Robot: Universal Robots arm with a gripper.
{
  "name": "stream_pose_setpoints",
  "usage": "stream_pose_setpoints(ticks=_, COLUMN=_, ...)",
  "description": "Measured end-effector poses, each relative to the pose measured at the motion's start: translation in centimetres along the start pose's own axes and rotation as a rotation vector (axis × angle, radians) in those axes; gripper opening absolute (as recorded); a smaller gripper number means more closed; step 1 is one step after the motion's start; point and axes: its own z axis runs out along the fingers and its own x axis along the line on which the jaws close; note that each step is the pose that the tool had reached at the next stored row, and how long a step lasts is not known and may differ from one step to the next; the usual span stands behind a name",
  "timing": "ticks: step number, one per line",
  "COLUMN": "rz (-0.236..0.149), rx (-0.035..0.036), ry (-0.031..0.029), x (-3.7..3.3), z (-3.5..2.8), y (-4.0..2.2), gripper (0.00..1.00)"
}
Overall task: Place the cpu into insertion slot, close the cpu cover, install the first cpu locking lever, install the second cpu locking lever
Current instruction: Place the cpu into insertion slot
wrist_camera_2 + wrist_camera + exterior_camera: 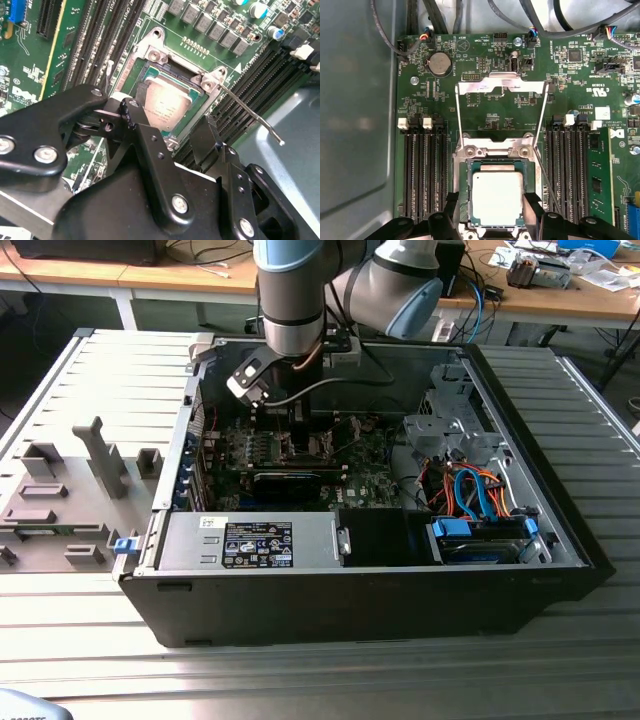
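Note:
The cpu [497,197] [167,102], a square chip with a silvery top, lies flat in the insertion slot [464,197] on the green motherboard [365,480]. My gripper [492,210] [172,112] hangs low over it, open, with one black finger [454,207] on each side of the chip and small gaps between. The cpu cover [500,85] stands raised on its hinge beyond the socket, leaving the chip bare. A thin wire locking lever [252,115] sticks up and out from the socket's corner. In the exterior view the gripper [300,430] reaches down inside the computer case.
Long black memory slots [422,170] flank the socket on both sides. A round coin battery [440,63] and cables [545,30] lie beyond the cover. The case's grey wall [355,110] stands close by. Orange and blue cables [470,490] fill the case at the exterior view's right.

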Motion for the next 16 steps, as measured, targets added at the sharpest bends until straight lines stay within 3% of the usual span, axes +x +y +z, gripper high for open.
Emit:
stream_pose_setpoints(ticks=2, rz=0.000, rx=0.0001, ry=0.0001, x=0.00, z=-0.26, y=0.03, gripper=0.60)
stream_pose_setpoints(ticks=5, rz=0.000, rx=0.0000, ry=0.0001, x=0.01, z=-0.56, y=0.06, gripper=0.41)
stream_pose_setpoints(ticks=6, rz=0.000, rx=0.0000, ry=0.0003, x=-0.03, z=-0.56, y=0.06, gripper=0.41)
stream_pose_setpoints(ticks=7, rz=0.000, rx=0.0001, ry=0.0002, x=-0.20, z=-0.55, y=0.06, gripper=0.29)
stream_pose_setpoints(ticks=9, rz=0.000, rx=0.0046, ry=0.0000, x=-0.55, z=-0.40, y=0.07, gripper=0.29)
stream_pose_setpoints(ticks=11, rz=-0.001, rx=0.0123, ry=-0.0005, x=-0.82, z=-0.19, y=0.17, gripper=0.16)
stream_pose_setpoints(ticks=14, rz=-0.003, rx=0.0261, ry=-0.0088, x=-0.87, z=0.08, y=0.60, gripper=0.16)
stream_pose_setpoints(ticks=15, rz=-0.005, rx=0.0327, ry=-0.0174, x=-0.88, z=0.19, y=0.80, gripper=0.16)
stream_pose_setpoints(ticks=16, rz=-0.006, rx=0.0350, ry=-0.0213, x=-0.88, z=0.23, y=0.88, gripper=0.16)
